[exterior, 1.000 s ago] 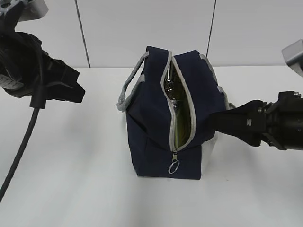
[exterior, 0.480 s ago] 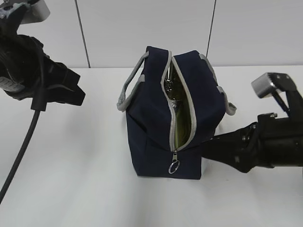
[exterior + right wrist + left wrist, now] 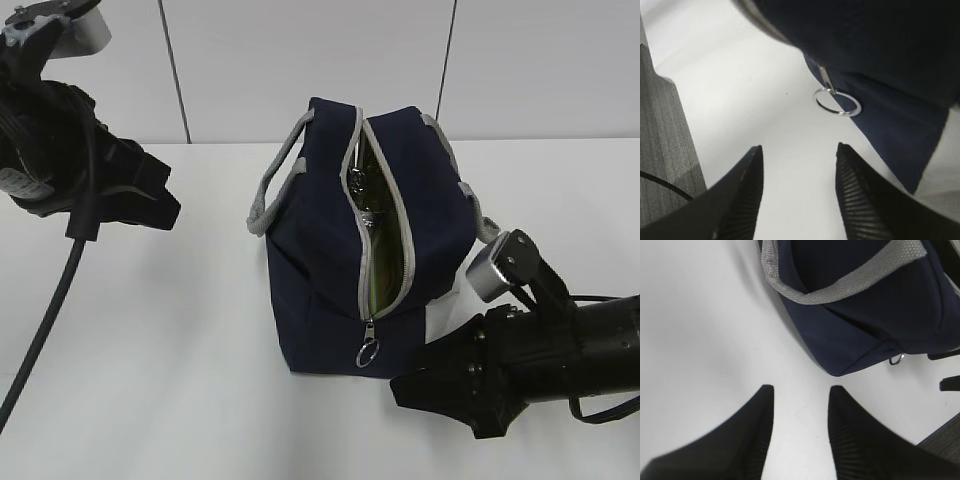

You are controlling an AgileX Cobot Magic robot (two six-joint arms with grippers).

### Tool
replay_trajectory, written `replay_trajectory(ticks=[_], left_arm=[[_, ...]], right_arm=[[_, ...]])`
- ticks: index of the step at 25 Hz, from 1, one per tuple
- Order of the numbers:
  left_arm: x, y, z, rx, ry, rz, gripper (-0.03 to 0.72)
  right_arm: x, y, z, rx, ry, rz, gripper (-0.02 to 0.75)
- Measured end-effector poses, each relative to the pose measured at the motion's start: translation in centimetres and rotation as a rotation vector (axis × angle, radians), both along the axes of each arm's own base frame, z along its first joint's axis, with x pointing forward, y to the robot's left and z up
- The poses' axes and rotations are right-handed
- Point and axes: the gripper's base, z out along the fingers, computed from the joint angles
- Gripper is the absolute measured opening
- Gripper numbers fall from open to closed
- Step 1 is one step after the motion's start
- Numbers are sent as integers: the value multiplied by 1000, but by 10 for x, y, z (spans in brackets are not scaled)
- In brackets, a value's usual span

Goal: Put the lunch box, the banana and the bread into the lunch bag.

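The navy lunch bag [image 3: 320, 260] stands mid-table with its grey zipper partly open along the top and front. A yellow-green sliver [image 3: 381, 282] shows in the slit; I cannot tell what it is. The lunch box, the banana and the bread are hidden or out of view. The metal ring pull [image 3: 367, 352] hangs at the zipper's lower end. My right gripper [image 3: 402, 389] sits low at the bag's front right, open and empty, its tips just short of the ring [image 3: 836, 101]. My left gripper [image 3: 168, 205] hovers open and empty to the left of the bag [image 3: 865, 305].
A grey strap handle [image 3: 840, 282] droops down the bag's left side and another [image 3: 485, 228] hangs on its right. The white table [image 3: 150, 380] runs back to a panelled wall. A black cable [image 3: 45, 320] hangs from the left arm.
My right arm has swung from the bag's right side down and forward to its front right corner, near the ring pull. The left arm has barely moved.
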Motion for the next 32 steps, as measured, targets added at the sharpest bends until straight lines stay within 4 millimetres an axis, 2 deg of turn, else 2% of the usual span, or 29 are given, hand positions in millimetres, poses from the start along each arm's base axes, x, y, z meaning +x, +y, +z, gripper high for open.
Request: replay_trajectory(ticks=[5,8,12,23,29,32], left_arm=[[0,0,0,0,1,0,277],[0,0,0,2,5,-1,268],[-1,0,-1,4,11,-3,243],[-1,0,-1,6,16,-5,238],[-1,0,-1,7,17,-5,238],[-1,0,-1,7,17,-5,238]], right_arm=[[5,4,-11,39,-46,47,370],[9,5,-17,38,-65,67,430],[14,6,-18,34,-93,79,462],[26,8,-15,30,-130,84,466],[21,19,-18,2,-131,125,467],[21,19,-26,-10,-109,128,467]])
